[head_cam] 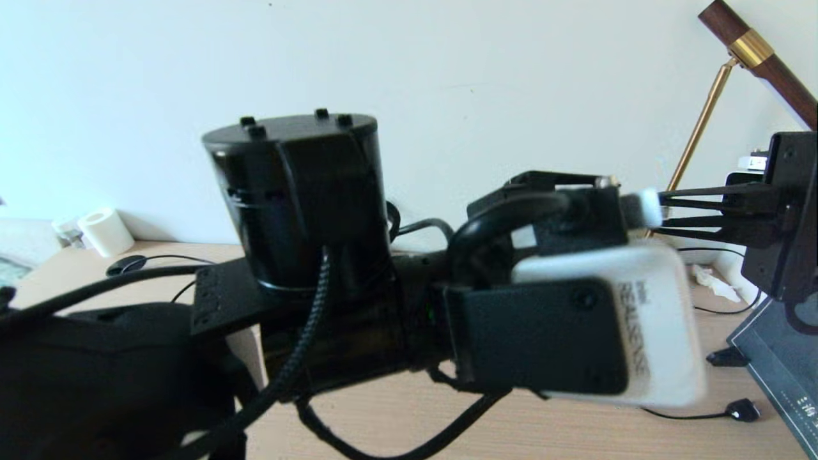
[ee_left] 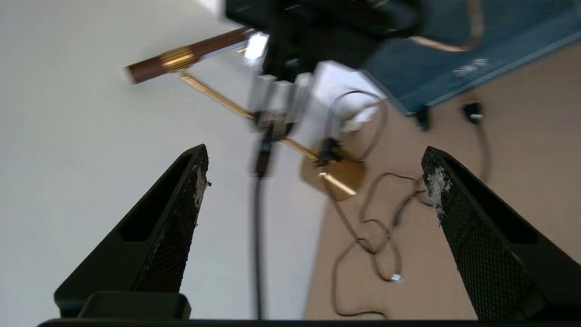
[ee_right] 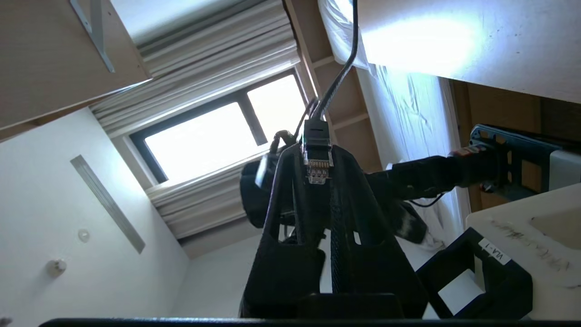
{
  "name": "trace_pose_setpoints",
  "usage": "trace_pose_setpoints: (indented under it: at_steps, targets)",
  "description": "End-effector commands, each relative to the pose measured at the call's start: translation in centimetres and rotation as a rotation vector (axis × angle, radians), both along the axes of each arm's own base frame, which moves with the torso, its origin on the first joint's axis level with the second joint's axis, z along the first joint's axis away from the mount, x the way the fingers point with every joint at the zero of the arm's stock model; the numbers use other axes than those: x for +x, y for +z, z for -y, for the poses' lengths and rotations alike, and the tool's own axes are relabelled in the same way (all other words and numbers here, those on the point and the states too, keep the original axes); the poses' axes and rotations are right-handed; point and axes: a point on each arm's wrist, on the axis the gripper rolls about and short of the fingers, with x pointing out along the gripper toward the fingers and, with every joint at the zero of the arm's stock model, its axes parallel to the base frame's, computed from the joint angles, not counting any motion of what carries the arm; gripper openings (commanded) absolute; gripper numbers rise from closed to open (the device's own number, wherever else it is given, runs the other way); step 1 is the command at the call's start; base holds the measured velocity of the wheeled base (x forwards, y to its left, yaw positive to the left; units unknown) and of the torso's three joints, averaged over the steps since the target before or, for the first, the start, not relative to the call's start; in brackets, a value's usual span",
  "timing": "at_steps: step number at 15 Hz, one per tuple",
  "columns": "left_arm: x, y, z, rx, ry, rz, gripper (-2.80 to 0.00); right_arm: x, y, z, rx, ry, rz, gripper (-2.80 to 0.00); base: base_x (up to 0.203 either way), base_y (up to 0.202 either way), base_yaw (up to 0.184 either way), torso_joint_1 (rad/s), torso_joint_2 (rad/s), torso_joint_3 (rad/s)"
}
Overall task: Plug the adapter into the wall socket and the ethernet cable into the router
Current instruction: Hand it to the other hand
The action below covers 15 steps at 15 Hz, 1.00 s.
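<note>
My right gripper (ee_right: 316, 150) points left and is shut on the ethernet cable's black plug (ee_right: 316, 159), whose clear tip shows between the fingers. The black ethernet cable (ee_right: 343, 68) runs on beyond the plug. In the left wrist view the same cable (ee_left: 258, 236) hangs blurred from the right gripper (ee_left: 277, 109) and crosses the gap of my left gripper (ee_left: 315, 152), which is open and holds nothing. In the head view my left arm spans the picture, with the left gripper (head_cam: 757, 214) reaching the right gripper's black body (head_cam: 792, 211). The adapter lies on the table at the right; the wall socket and router are out of view.
A brass lamp (head_cam: 703, 121) stands at the back right, its round base (ee_left: 338, 177) on the wooden table (head_cam: 447, 415). Thin loose cords (ee_left: 386, 227) lie near it. A dark mat (head_cam: 779, 377), crumpled white paper (head_cam: 712, 281) and a white roll (head_cam: 105, 231) also lie on the table.
</note>
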Motion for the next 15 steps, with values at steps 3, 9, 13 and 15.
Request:
trace_pose_setpoints:
  at_steps: [3, 9, 13, 15]
  targets:
    - [1.5, -1.8, -2.3, 0.016, -0.074, 0.032, 0.0, 1.9, -0.9, -0.3, -0.001, 0.01, -0.051, -2.8, 0.0, 0.0, 0.0, 0.0, 0.0, 0.0]
    - [6.8, -1.6, -1.0, -0.075, -0.16, 0.149, 0.0, 1.7, -0.7, -0.4, 0.003, 0.029, -0.037, -2.8, 0.0, 0.0, 0.0, 0.0, 0.0, 0.0]
    - [8.6, -2.7, 0.5, -0.071, -0.165, 0.133, 0.0, 2.0, -0.6, -0.9, 0.004, 0.054, -0.034, -2.8, 0.0, 0.0, 0.0, 0.0, 0.0, 0.0]
    - [9.1, -2.3, 1.1, -0.088, -0.164, 0.153, 0.0, 1.9, -0.6, -0.9, 0.005, 0.055, -0.031, -2.8, 0.0, 0.0, 0.0, 0.0, 0.0, 0.0]
